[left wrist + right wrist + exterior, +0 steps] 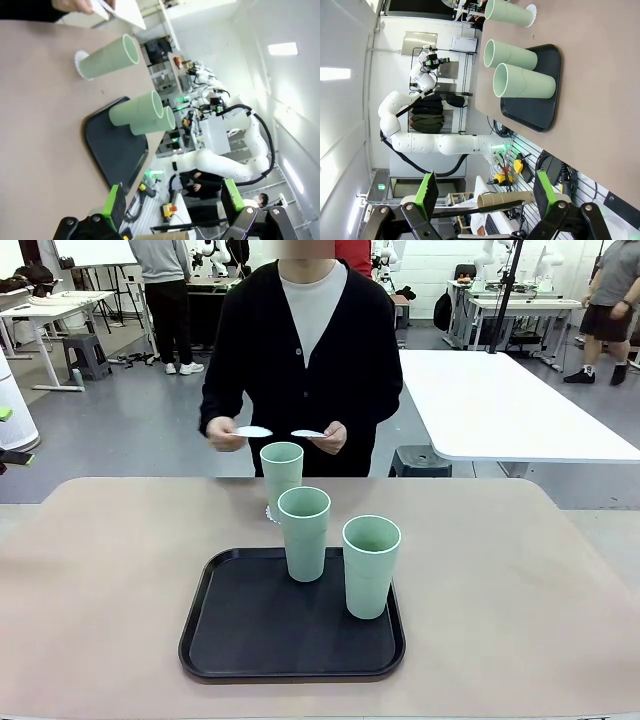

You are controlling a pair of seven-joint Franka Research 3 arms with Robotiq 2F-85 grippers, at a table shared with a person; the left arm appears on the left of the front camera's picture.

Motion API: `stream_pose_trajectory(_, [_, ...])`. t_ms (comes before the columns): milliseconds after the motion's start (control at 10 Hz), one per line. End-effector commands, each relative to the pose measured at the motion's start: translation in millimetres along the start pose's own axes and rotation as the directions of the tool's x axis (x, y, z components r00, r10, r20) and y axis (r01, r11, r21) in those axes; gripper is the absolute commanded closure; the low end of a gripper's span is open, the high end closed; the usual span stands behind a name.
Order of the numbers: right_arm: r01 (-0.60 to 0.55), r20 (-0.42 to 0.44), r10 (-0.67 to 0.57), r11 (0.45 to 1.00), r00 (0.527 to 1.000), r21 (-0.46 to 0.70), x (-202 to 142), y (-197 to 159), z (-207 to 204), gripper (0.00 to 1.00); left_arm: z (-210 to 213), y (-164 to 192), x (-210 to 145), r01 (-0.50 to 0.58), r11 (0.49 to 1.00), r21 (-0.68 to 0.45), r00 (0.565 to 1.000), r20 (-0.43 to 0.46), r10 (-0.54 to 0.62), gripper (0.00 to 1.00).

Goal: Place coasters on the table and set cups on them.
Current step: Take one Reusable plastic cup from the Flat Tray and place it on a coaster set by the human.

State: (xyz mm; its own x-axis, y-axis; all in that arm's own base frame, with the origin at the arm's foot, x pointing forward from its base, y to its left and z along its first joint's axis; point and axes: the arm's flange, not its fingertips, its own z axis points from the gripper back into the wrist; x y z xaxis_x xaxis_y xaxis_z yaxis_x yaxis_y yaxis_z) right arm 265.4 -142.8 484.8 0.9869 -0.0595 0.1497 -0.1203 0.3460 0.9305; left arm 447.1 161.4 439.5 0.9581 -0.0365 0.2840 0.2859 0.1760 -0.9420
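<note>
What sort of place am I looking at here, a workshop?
Probably a robotics lab: a white jointed robot arm stands by the beige table, plain white worktables stand in an open grey-floored hall, and a person faces three cups laid out like a trial.

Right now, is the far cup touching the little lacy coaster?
Touching. The left wrist view shows the far cup standing with its base on the coaster, whose white edge peeks out around it.
</note>
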Motion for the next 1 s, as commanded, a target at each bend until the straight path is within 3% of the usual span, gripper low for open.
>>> stream_pose_trajectory(0, [-0.007,-0.002,0.007,1.0,1.0,0.009,0.1,0.4,0.1,0.0,2.4,-0.3,-1.6,0.004,1.0,-0.005,1.0,0.005,-0.004,0.0])
stream_pose_trajectory(900, [-0.007,-0.002,0.007,1.0,1.0,0.009,0.1,0.4,0.1,0.0,2.4,-0.3,-1.6,0.004,1.0,-0.005,1.0,0.005,-0.004,0.0])
